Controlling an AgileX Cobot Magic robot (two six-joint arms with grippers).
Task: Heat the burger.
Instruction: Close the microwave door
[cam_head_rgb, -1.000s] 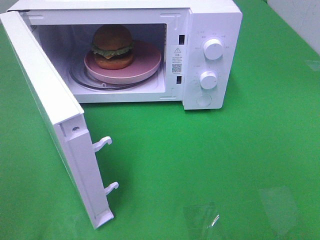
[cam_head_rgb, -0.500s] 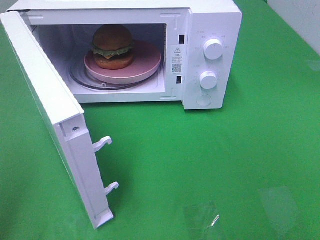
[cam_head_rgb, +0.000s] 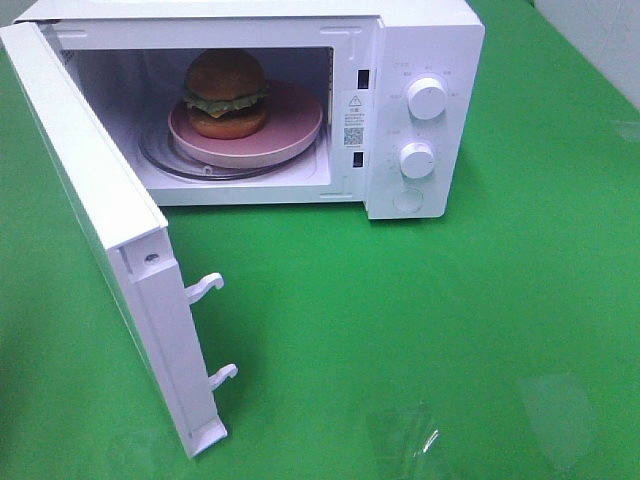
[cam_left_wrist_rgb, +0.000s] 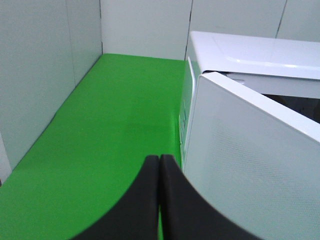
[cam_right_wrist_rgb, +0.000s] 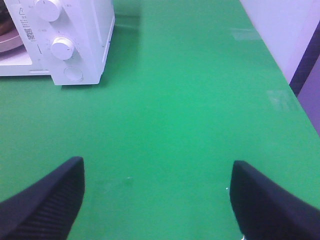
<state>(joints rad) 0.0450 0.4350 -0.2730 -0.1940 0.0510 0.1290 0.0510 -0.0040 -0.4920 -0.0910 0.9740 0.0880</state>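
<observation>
The burger (cam_head_rgb: 225, 93) is found already inside the microwave (cam_head_rgb: 420, 40), seated upright toward the left of the pink plate (cam_head_rgb: 295, 125), which in turn is carried on the glass turntable (cam_head_rgb: 165, 158). The loading step can therefore be judged as done. The door (cam_head_rgb: 90, 210) is swung wide open to the left, with its two latch hooks (cam_head_rgb: 205, 288) exposed and well apart from the oven's front, so the cavity is not yet closed. On the control panel two knobs are seen, the upper knob (cam_head_rgb: 427, 98) and the lower knob (cam_head_rgb: 417, 159), with a round button (cam_head_rgb: 407, 201) beneath them; no hand or claw is shown at any of them. By this reading, what is left is the shutting of the door and the setting of the controls, and heating cannot be taken as begun.

Only a part of the left arm is caught in the high view. The left gripper (cam_left_wrist_rgb: 159, 165) is shown clenched, its two dark fingers pressed flat together with nothing between them; it is held low, just beside the outer face of the open door, and whether the door is touched cannot be told. A push on the door seems to be prepared. The right gripper (cam_right_wrist_rgb: 157, 172) is held released, its jaws spread wide over the bare green table (cam_head_rgb: 450, 320), nothing grasped, in front of and to the right of the control panel and well apart from it
</observation>
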